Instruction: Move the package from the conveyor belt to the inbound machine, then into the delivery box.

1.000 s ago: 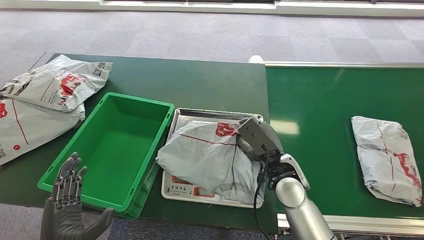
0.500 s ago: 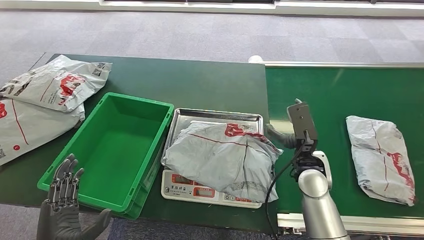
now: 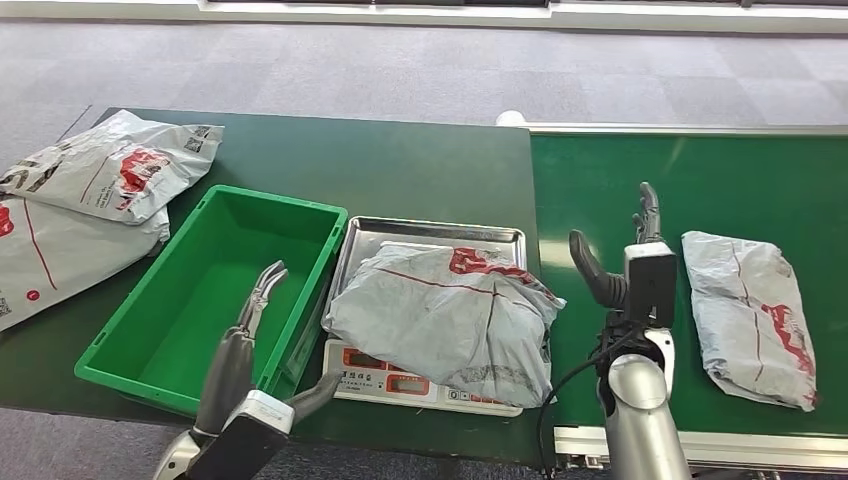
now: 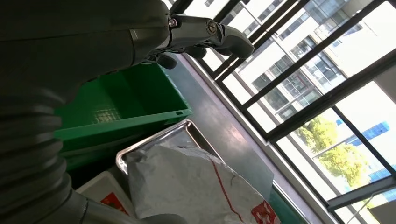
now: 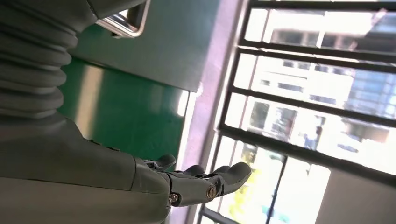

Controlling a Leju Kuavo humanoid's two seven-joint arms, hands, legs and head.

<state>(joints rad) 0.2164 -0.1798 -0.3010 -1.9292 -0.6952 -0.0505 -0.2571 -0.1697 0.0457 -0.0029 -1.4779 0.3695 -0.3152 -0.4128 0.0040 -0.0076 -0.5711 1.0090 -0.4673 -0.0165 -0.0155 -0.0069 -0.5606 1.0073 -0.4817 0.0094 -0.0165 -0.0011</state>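
A grey package [image 3: 445, 320] with red print lies on the scale's metal tray [image 3: 390, 232], which is the inbound machine; the left wrist view shows the same package [image 4: 191, 186] on the tray [image 4: 154, 140]. My right hand [image 3: 625, 265] stands upright over the conveyor belt [image 3: 690, 180], to the right of the package, fingers spread and holding nothing. My left hand [image 3: 262, 345] reaches up at the green box's [image 3: 225, 285] front right corner, fingers extended, empty. A second grey package [image 3: 750, 315] lies on the belt further right.
Two more grey packages [image 3: 95, 200] are piled at the table's left end. The green box is empty. The scale's display panel [image 3: 390, 382] faces the table's front edge. Windows [image 5: 299, 93] stand beyond the table.
My right hand let go of the package on the scale and drew back right over the belt, turning upright. My left hand rose and moved right to the box's corner. The belt package drifted left.
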